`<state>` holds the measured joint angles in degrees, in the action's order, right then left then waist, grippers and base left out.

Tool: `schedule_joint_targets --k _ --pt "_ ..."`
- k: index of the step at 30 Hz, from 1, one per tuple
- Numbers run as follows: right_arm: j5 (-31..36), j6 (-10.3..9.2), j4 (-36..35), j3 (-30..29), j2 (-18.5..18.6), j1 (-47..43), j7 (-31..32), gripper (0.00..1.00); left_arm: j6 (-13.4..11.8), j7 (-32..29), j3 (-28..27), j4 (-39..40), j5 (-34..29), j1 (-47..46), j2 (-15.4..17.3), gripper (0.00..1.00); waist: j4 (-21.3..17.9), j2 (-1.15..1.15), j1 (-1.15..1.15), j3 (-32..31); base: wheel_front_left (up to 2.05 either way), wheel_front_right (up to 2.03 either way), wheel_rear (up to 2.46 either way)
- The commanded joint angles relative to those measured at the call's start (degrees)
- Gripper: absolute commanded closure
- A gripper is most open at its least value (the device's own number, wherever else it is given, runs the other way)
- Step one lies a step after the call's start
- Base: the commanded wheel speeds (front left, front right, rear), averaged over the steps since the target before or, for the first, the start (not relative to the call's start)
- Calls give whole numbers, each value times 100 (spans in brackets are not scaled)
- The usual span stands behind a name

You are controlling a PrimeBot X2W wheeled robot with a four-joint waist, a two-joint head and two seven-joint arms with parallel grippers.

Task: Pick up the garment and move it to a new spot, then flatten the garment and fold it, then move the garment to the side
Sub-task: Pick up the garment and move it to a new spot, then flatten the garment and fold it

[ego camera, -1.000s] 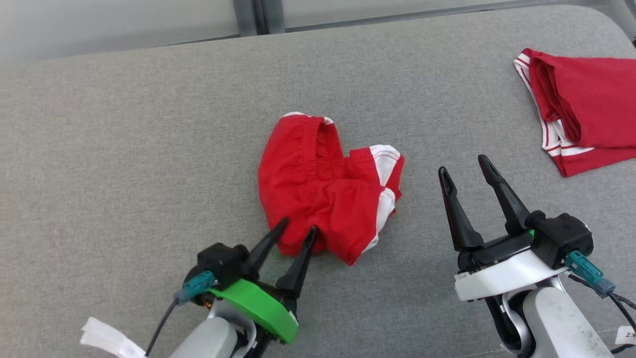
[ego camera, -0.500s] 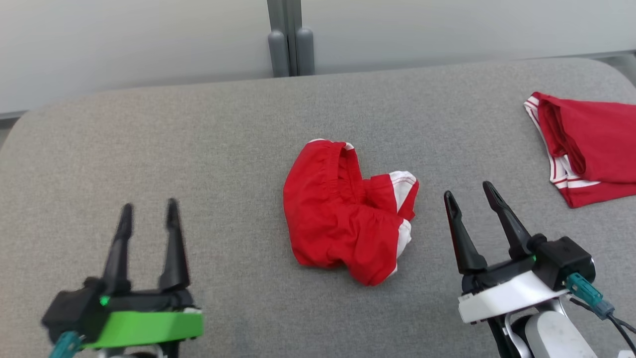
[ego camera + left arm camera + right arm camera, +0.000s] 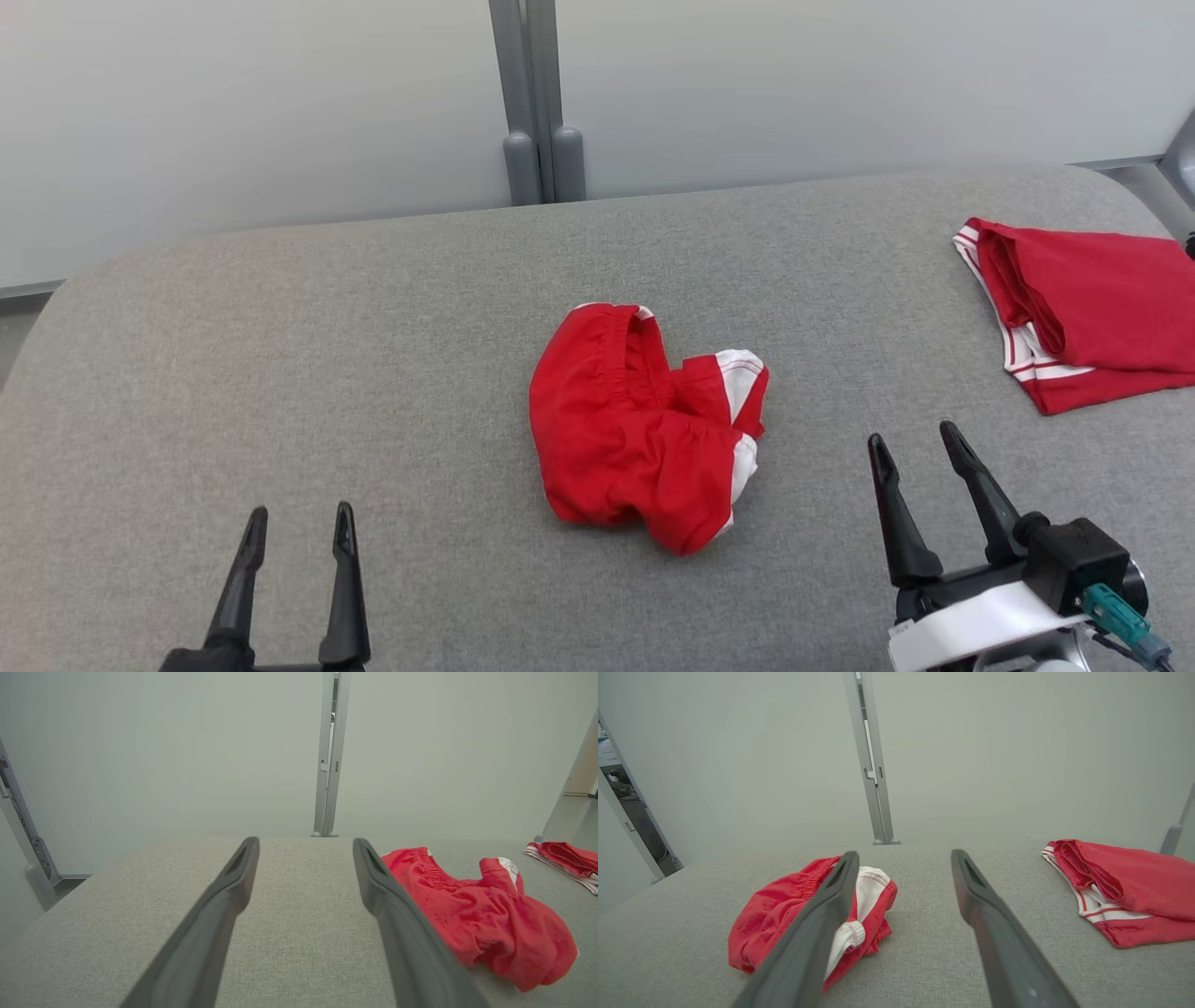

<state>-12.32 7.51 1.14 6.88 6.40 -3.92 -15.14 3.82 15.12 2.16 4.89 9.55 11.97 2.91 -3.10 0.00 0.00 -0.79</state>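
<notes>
Left hand [image 3: 300, 511] hovers spread and empty over the tabletop [image 3: 280, 327]. The crumpled shorts [image 3: 635, 429] lie at its middle, apart from both hands, and the right hand [image 3: 911, 434] is spread too. Flattening looks next: each hand should pinch an edge and pull outward.

I count two red garments on the one grey table [image 3: 280, 373]: one crumpled pair of shorts [image 3: 635, 429] in the middle, and one folded garment [image 3: 1102, 317] at about two o'clock from it. I have two grippers, my left gripper [image 3: 301, 510] at eight o'clock from the shorts and my right gripper [image 3: 912, 432] at four o'clock. Each has two dark fingers, so four together. Behind the table, at twelve o'clock, stand two grey posts [image 3: 520, 168] side by side.
</notes>
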Motion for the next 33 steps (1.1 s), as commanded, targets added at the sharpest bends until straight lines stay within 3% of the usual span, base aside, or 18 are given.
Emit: schedule_joint_targets --k 1,9,33 --pt "64 -6 -11 -5 20 -99 2 0 -57 0 45 -59 -1 106 2 0 -15 0 0 -20 0 0 0" --pt "106 -6 34 98 6 -161 2 0 -187 0 178 -201 84 106 2 0 -40 0 0 20 0 0 0" --pt "3 -6 122 218 58 -58 3 0 -171 0 182 -374 -47 -19 2 0 26 0 0 42 0 0 0"
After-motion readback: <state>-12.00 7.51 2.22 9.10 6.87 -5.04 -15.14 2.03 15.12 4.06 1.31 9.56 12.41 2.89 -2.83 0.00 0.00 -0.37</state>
